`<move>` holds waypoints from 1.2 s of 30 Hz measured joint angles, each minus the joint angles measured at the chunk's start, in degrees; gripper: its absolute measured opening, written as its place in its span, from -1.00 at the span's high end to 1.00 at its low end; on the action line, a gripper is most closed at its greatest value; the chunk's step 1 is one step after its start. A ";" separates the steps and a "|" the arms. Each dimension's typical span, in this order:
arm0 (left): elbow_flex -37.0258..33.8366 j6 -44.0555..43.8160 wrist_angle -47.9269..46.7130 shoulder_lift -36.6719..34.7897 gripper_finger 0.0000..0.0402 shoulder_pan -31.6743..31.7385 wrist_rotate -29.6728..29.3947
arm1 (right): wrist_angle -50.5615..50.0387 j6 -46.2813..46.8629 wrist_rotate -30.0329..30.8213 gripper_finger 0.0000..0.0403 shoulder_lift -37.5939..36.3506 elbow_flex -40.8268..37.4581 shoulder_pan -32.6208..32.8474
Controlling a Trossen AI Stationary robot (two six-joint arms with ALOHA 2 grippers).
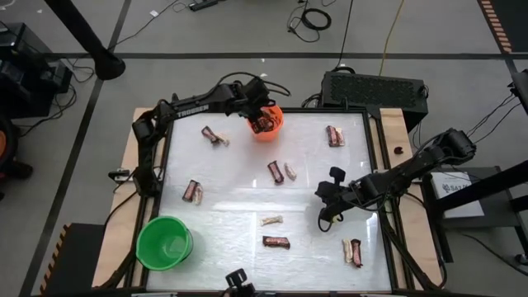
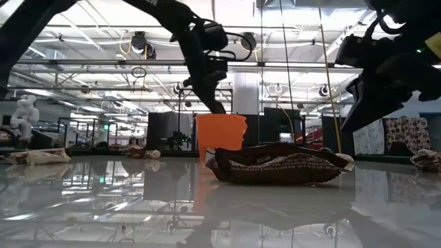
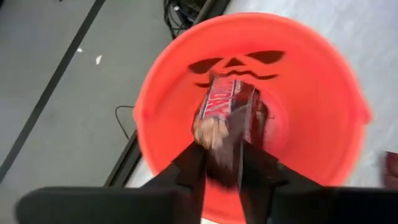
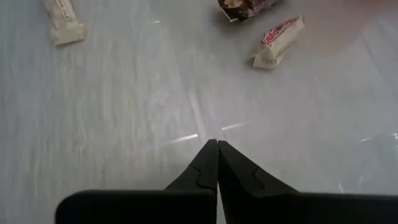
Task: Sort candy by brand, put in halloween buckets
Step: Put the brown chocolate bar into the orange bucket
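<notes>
— Where's the left hand (image 3: 221, 149)?

— Over the orange bucket (image 1: 266, 124) at the far side of the surface (image 1: 247, 223), fingers clamped on a dark brown-red candy bar (image 3: 227, 109) with red and white lettering, one crimped end puffed out. The bar hangs inside the bucket's mouth, and a dark jack-o'-lantern face shows on the wall.

— And the right hand (image 4: 217, 163)?

— Hovering low over bare surface right of centre, fingers pressed together, holding nothing. A pale cream piece with red print (image 4: 277, 41) lies a little ahead of it.

— The rest of the candy?

— Scattered. A brown bar and a cream one lie side by side near the middle (image 1: 280, 172), another mixed pair near the front right corner (image 1: 352, 252). The green bucket (image 1: 164, 242) stands at the front left corner.
</notes>
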 joint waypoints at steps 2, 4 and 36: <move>0.13 -0.02 -0.15 -0.21 0.45 -0.79 0.00 | 0.15 -1.43 -0.01 1.00 0.00 0.00 -0.31; 1.32 -0.31 -1.97 -0.22 0.34 -1.27 -0.02 | 0.21 -2.49 -0.02 1.00 0.00 0.00 -0.71; -22.80 -17.98 -42.81 -4.68 0.18 -28.75 5.51 | 4.09 -14.66 -0.32 1.00 0.00 0.00 -4.47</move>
